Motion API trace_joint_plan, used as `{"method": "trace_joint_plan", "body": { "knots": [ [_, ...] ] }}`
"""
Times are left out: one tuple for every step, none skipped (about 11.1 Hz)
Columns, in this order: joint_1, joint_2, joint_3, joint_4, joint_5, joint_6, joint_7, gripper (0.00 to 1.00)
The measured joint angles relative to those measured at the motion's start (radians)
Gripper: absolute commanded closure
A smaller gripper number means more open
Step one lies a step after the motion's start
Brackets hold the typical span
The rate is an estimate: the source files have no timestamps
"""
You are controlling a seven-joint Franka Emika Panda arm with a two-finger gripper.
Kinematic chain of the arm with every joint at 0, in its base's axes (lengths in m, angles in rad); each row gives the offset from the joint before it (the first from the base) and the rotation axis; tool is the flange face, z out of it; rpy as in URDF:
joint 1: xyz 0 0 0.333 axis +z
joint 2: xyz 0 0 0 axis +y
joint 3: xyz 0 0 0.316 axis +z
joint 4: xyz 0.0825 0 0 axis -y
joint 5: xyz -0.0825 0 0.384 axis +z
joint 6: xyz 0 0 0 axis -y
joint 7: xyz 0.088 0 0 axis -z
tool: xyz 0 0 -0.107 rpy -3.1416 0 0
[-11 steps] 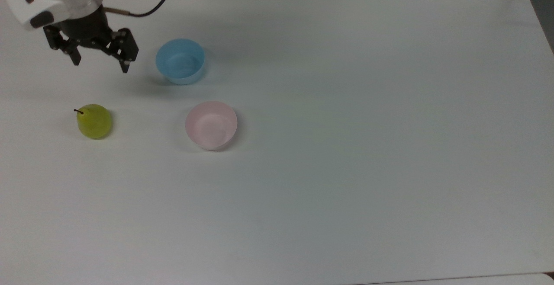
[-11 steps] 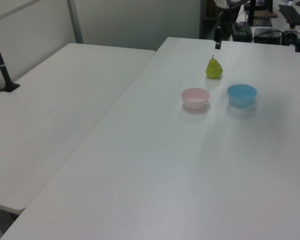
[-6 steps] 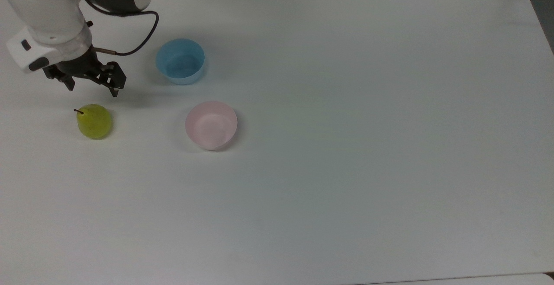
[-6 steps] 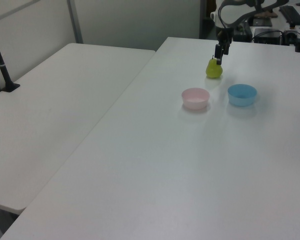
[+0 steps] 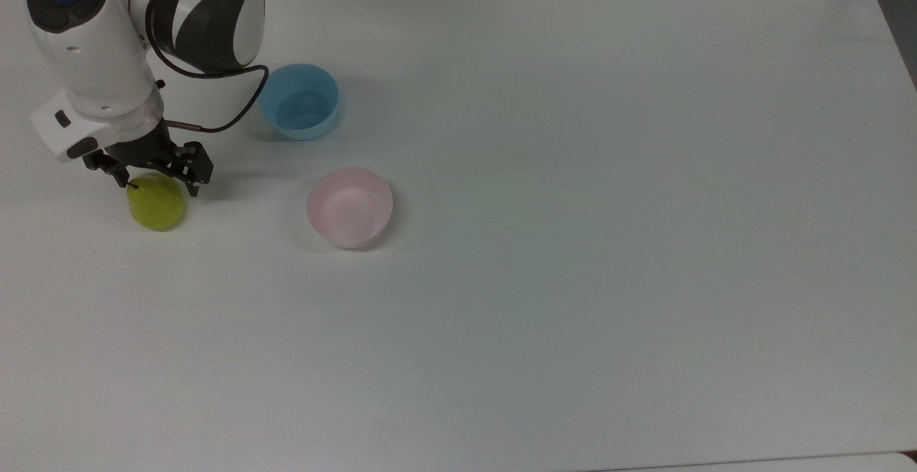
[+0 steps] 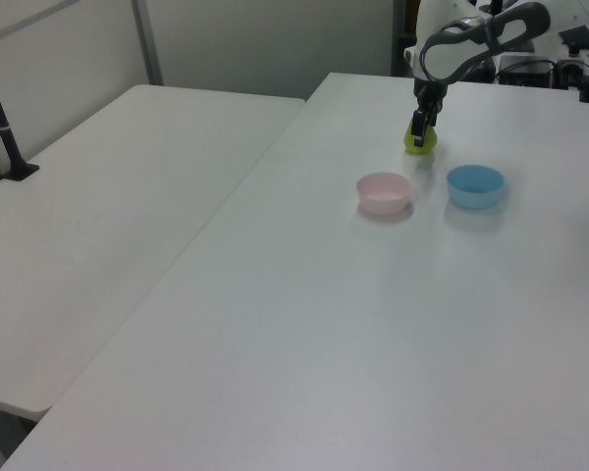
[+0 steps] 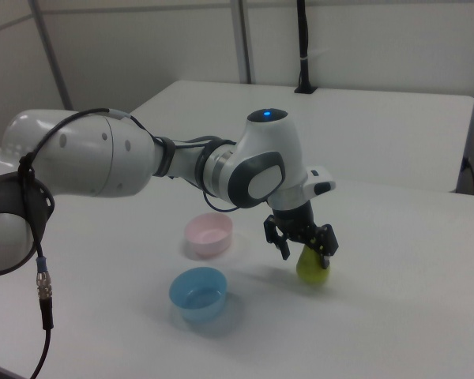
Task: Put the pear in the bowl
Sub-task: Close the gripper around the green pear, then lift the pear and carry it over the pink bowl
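Grasp step — gripper (image 5: 157, 177) jaws apart, straddling top of pear (image 5: 156, 205) on surface (image 5: 573, 243). Next: lower, clamp, carry to pink bowl (image 5: 349, 206) at top view's right.

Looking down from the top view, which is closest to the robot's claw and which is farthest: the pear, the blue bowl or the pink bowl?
1. The pear: right under the claw, at the top view's left.
2. The blue bowl: up and to the top view's right of the claw.
3. The pink bowl: farthest, further to the top view's right, below the blue one.
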Motion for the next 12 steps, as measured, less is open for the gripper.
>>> {"method": "trace_joint_plan", "body": {
  "knots": [
    [0.000,0.009,0.000,0.000,0.000,0.029,0.000,0.09],
    [0.000,0.017,0.000,0.000,0.000,0.061,0.000,0.26],
    [0.000,0.024,0.000,0.000,0.000,0.080,0.000,0.45],
    [0.000,0.029,0.000,0.000,0.000,0.093,0.001,0.58],
    [0.000,0.031,0.000,0.001,0.000,0.096,0.001,0.62],
    [0.000,0.030,0.000,0.005,0.001,0.096,0.001,0.62],
    [-0.001,0.030,0.000,0.008,0.001,0.096,0.001,0.62],
    [0.000,0.028,0.001,0.016,0.001,0.096,0.001,0.62],
    [0.000,0.020,0.005,0.022,0.001,0.096,0.001,0.62],
    [0.002,0.001,0.012,0.023,0.001,0.096,0.001,0.62],
    [0.009,-0.023,0.025,0.015,0.001,0.093,0.001,0.62],
    [0.028,-0.051,0.038,0.003,0.001,0.080,0.023,0.62]
  ]
}}
